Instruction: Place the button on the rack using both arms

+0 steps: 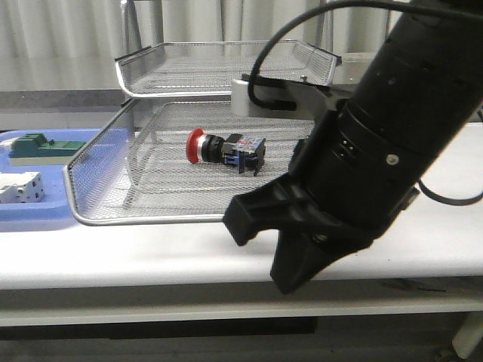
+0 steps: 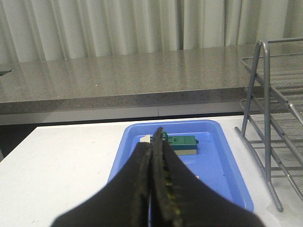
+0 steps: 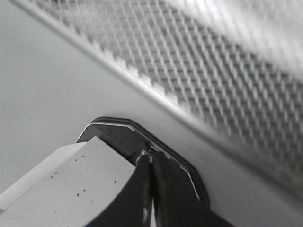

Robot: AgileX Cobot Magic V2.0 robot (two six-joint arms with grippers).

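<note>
The button (image 1: 224, 148) lies on its side, red head to the left, on the mesh of the rack's pulled-out lower tray (image 1: 151, 220). Nothing holds it. My right arm fills the foreground of the front view, and its gripper (image 1: 290, 274) hangs shut and empty over the table's front edge, in front of that tray. In the right wrist view the right gripper (image 3: 150, 160) has its fingers pressed together, with the tray mesh (image 3: 213, 80) beyond. My left gripper (image 2: 157, 133) is shut and empty, held level, high up and short of the blue tray (image 2: 227, 161). It is out of the front view.
A blue tray (image 1: 38, 219) left of the rack holds a green block (image 1: 38, 147) and a white block (image 1: 21, 187). The green block (image 2: 182, 143) sits well beyond the left fingertips. The rack's frame (image 2: 265, 118) stands beside the blue tray. An upper rack tray (image 1: 226, 68) overhangs the back.
</note>
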